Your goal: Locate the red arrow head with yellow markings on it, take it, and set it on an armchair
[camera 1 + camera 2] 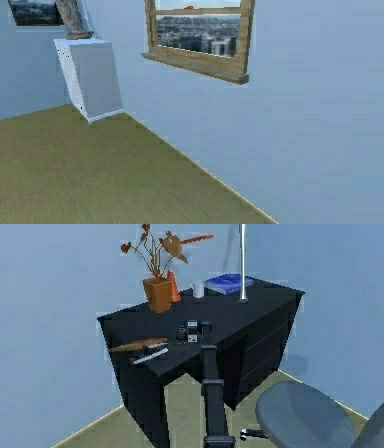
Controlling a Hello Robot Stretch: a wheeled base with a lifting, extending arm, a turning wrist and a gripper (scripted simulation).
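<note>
A dark desk (262,302) is standing against a blue wall in the arm side view. Toward the tabletop's back edge, an orange pot (157,294) with dried, reddish-brown stems is sitting near the left back corner. A small white cup (198,290) is standing just beside it, and a blue book (225,282) is lying nearer the right back corner. A pale pole (243,259) is rising in front of the book. The robot's dark arm (212,389) is reaching up from the bottom edge over the desk's front edge, ending at two white marker squares (190,329). Left of them the gripper (150,350) is sitting low over the tabletop, and whether it is holding anything cannot be told. A reddish-brown sliver (135,346) is lying near the tabletop's left front corner, right at the gripper. It is too small to confirm as the arrow head. A grey chair (300,416) is standing at the lower right. In the forward view, a white pedestal (92,78) bearing a statue (72,18) is standing in a blue corner on a wooden floor (90,175). A wood-framed window (200,35) is showing city buildings.
</note>
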